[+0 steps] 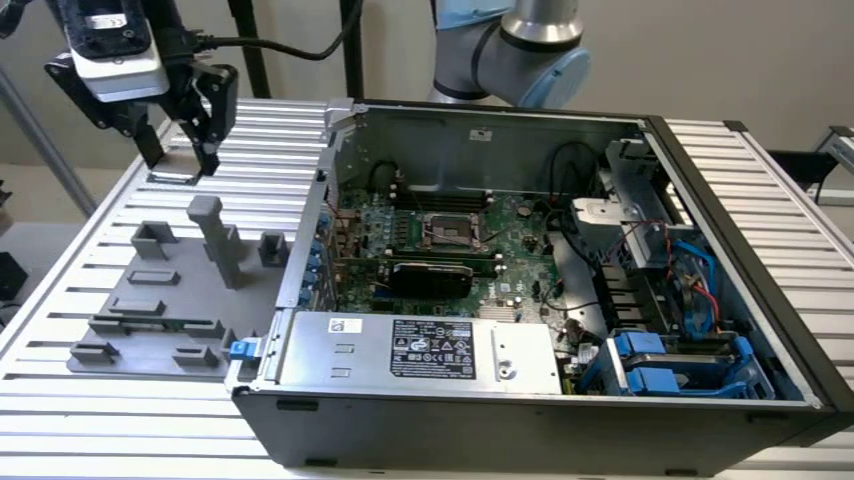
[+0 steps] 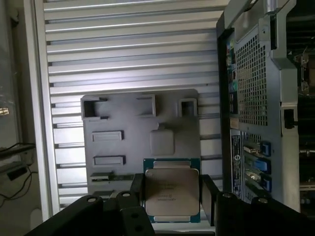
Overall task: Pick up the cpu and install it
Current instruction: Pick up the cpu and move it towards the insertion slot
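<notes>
over the table's far corner, exterior view's left: gripper (image 1: 178,168) hangs clear of the table (image 1: 80,400), fingers (image 1: 204,130) pointing down, to that view's left of the case (image 1: 534,425).
grip: both fingers are closed on the cpu (image 2: 171,192), one on each of two opposite edges; the jaws stand fairly wide to span it.
cpu place: in the gripper, in the air, apart from the plate (image 1: 140,300) and well apart from the socket (image 1: 451,232).
wrist view adds: cpu face-on, silvery top with a green rim; plate and its pockets beyond it; the case's perforated outer panel with ports.
exterior view adds: cpu edge-on, a thin strip between the fingertips; case open, with motherboard (image 1: 514,235) and socket inside.
arm pose: joint (image 1: 534,50) stands behind the case's far wall; the wrist is out at the exterior view's upper left.
count: one arm, one gripper, two fingers, one cpu, one case, one plate, one motherboard, one socket.
</notes>
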Robot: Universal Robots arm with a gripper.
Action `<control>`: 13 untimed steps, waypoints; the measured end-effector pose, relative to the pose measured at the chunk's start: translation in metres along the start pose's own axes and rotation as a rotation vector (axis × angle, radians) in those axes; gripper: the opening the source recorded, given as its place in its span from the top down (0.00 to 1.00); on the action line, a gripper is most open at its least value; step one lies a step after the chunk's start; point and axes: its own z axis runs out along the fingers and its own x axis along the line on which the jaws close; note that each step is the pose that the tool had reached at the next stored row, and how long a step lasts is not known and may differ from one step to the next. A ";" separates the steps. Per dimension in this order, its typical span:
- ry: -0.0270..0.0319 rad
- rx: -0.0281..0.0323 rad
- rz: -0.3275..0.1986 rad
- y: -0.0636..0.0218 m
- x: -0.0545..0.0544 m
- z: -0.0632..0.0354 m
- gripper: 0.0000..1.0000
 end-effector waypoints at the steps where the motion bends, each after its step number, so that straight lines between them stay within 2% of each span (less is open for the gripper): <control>1: 0.0000 0.0000 0.000 0.0004 -0.005 -0.0011 0.45; 13: 0.0009 0.0001 0.000 0.0054 -0.059 -0.0159 0.45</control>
